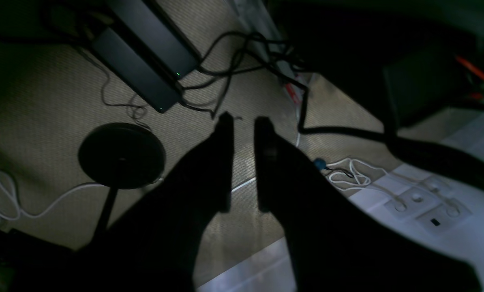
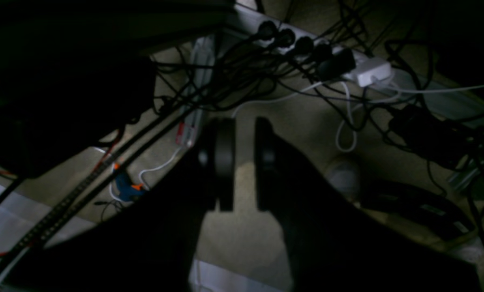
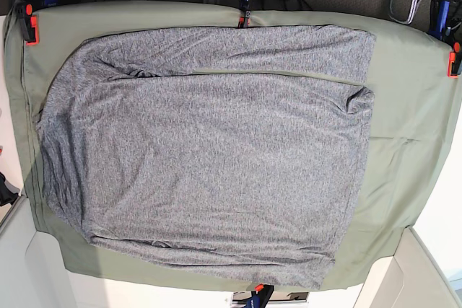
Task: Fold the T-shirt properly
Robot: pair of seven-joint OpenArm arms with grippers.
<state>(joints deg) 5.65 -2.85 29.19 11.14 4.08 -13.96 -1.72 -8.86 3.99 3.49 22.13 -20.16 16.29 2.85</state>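
The heather-grey T-shirt [image 3: 209,156] lies spread flat over most of the olive-green table cloth [image 3: 411,106] in the base view, with a fold line near its far edge and wrinkles at the far left. Neither gripper shows in the base view. My left gripper [image 1: 244,121] hangs off the table over the floor, empty, its jaws nearly together with only a narrow slit between them. My right gripper [image 2: 244,121] is likewise over the floor, empty, with a narrow slit between its jaws. The shirt shows in neither wrist view.
Clamps hold the cloth at the table's edges: far left [image 3: 30,25], far middle [image 3: 244,5], right [image 3: 453,59], near middle [image 3: 258,295]. Under the arms lie cables, a power strip [image 2: 307,44], black boxes [image 1: 144,61] and a round black stand base [image 1: 121,155].
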